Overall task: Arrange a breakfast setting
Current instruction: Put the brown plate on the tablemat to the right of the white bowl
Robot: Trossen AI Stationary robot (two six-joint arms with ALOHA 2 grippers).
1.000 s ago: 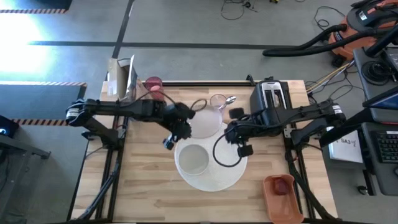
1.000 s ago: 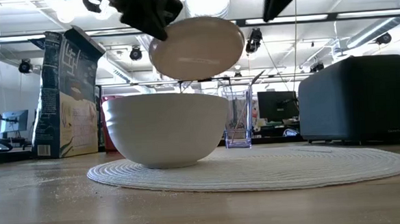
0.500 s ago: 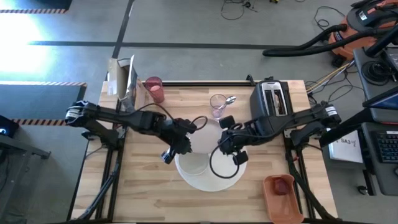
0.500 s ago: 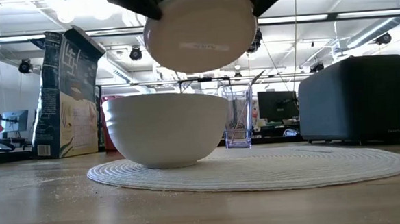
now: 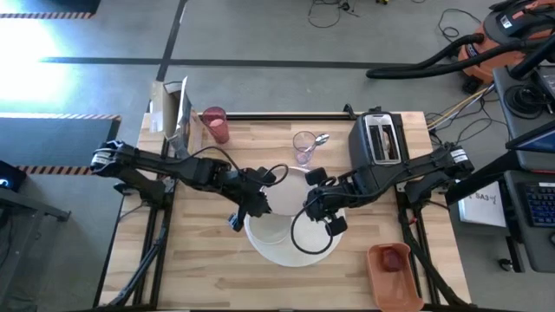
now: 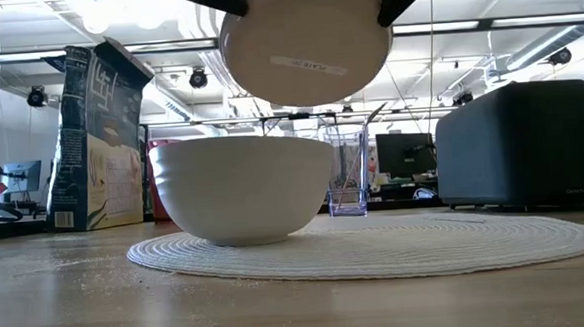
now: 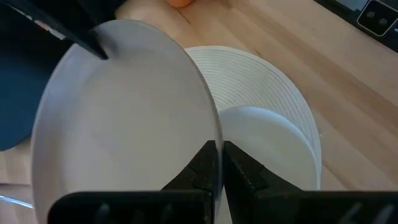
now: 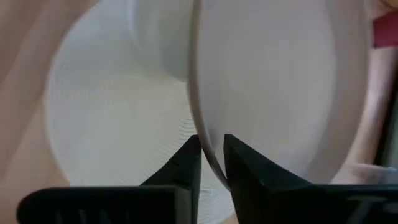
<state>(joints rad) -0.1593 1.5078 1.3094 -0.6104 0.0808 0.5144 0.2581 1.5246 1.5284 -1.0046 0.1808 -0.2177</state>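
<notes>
The small pale plate [image 6: 306, 48] hangs in the air above the white bowl [image 6: 243, 186], which stands on the round woven placemat [image 6: 396, 243]. My left gripper [image 5: 257, 201] is shut on the plate's left rim. My right gripper [image 5: 314, 204] is closing on its right rim. In the left wrist view the plate [image 7: 124, 118] fills the left half, with the bowl [image 7: 273, 143] and placemat [image 7: 249, 74] beyond it. A translucent cup [image 5: 304, 146] holding a metal spoon stands at the far side. A small red fruit [image 5: 392, 258] lies in an orange tray. My left gripper pinches the plate's rim [image 7: 216, 134] between its two fingers, slanting down from the table's left. The plate is lifted clear, tilted, its underside turned toward the near edge. My right gripper has the opposite rim [image 8: 200, 127] between its two fingers, slanting down from the table's right.
A dark toaster [image 5: 379, 139] with toast in its slots stands at the far right. A cereal box [image 5: 173, 108] and a pink cup [image 5: 214, 124] are at the far left. The orange tray [image 5: 395, 276] sits at the near right corner. Bare wood lies near the left edge.
My left gripper has carried the plate toward the table's near edge, over the bowl, and tipped it so more of its underside faces the near side. My right gripper has moved toward the table's near edge, up to the plate's right rim.
</notes>
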